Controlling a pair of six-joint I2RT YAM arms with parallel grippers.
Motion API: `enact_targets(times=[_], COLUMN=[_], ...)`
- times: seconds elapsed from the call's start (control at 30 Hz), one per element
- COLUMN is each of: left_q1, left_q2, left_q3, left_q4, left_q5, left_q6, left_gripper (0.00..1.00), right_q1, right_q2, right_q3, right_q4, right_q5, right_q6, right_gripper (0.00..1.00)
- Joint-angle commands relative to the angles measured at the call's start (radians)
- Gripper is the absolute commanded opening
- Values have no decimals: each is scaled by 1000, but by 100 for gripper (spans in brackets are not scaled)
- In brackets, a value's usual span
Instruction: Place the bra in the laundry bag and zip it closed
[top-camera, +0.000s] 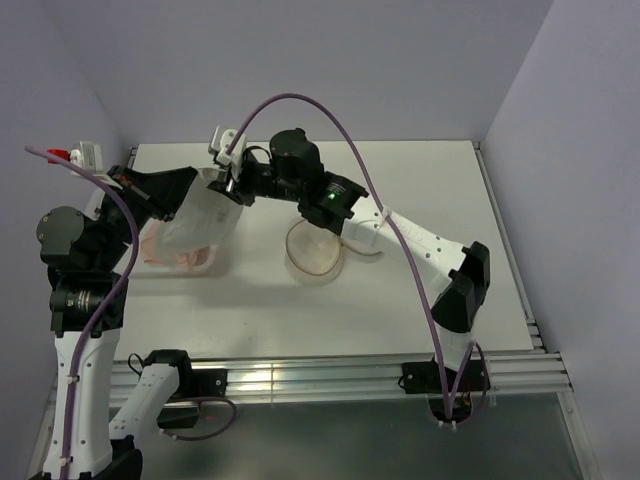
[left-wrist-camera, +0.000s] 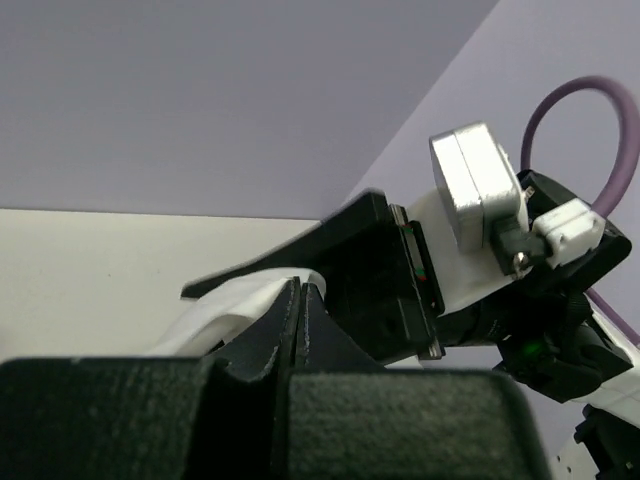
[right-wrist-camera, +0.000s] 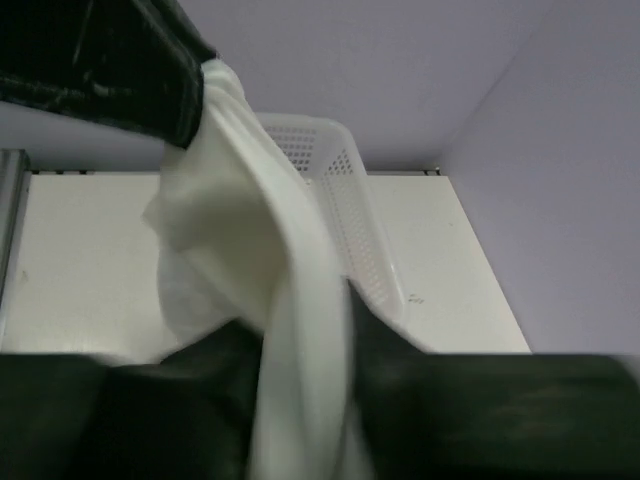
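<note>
Standing beside the rig, I saw both claws meeting over the far left of the table (top-camera: 430, 180), each nipping the same fold of soft pale cloth. I took it for the bra (right-wrist-camera: 250, 230), though the wrist cameras washed it nearly white. The left gripper (left-wrist-camera: 298, 300) had its fingers pressed tight together, with a white strip squeezed out at the tips. The right gripper (right-wrist-camera: 300, 400) had the cloth running down between its two dark fingers, pinched there. The garment hung between them just in front of the white perforated basket (right-wrist-camera: 350, 210). From above, a pinker patch showed low at the basket's near end, and I could not tell whether that was the bra's trailing end or something lying inside. The laundry bag (top-camera: 313, 255) sat round and pale, pinkish at the rim, near the middle of the table, well apart from the bra and right under the right arm's wrist. Whether its mouth stood properly open I could not make out. The step in hand looked to me like the lift-out, with loading and zipping not yet begun. The next move, as I judged it, called for carrying the bra rightward to the bag. That meant swinging the right arm off the bag and probably letting one claw release, so the cloth could go in without snagging the basket rim.
</note>
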Motion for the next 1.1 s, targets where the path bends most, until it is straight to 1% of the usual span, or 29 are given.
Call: enact_targets(times=[0.0,0.03,0.07,0.1,0.13,0.17,0.2,0.23,0.27,0.33,0.37,0.43,0.5,0.63,0.67,0.73,0.87,1.0,1.03,1.07], left_q1=[-4,-4,-4,-4,-4,-4,-4,-4,-4,-7,-9,-15,-16,-16,-16,-23,-44,-134,-195,-231], left_q2=[-21,-23,-24,-26,-26,-26,-26,-26,-27,-44,-55,-85,-128,-184,-190,-188,-124,-58,-47,-24], left_q3=[39,39,37,28,22,17,19,25,34,32,22,-7,-70,-118,-132,-147,-152,-142,-144,-146], left_q4=[56,54,61,70,79,91,99,91,78,55,47,59,111,88,87,117,143,114,102,88], left_q5=[40,41,60,72,84,103,127,133,136,152,155,213,299,382,399,463,528,512,494,470], left_q6=[-7,-4,-7,-10,-15,-12,-10,2,11,46,57,71,59,90,91,78,67,108,140,159], left_gripper=[0,0,0,0,22,41,57,95,99,99,99,99,99,99,99,99,99,99,99,99], right_q1=[5,5,5,5,4,4,2,1,-1,-10,-12,-28,-53,-97,-104,-107,-116,-134,-137,-136], right_q2=[-115,-135,-153,-188,-207,-239,-251,-265,-288,-323,-367,-420,-484,-564,-582,-595,-624,-627,-626,-616], right_q3=[-68,-91,-127,-141,-151,-165,-165,-161,-147,-147,-173,-211,-251,-277,-274,-265,-276,-276,-267,-260], right_q4=[104,119,136,137,136,127,116,101,48,-6,-33,-47,-91,-212,-268,-344,-364,-375,-385,-393], right_q5=[-51,-58,-80,-89,-94,-95,-91,-89,-91,-86,-83,-86,-103,-127,-130,-132,-158,-193,-199,-200], right_q6=[50,59,67,74,78,78,76,75,65,52,47,44,42,22,10,-7,13,45,50,53], right_gripper=[23,14,0,0,0,0,0,0,0,0,0,0,0,0,0,0,0,0,0,0])
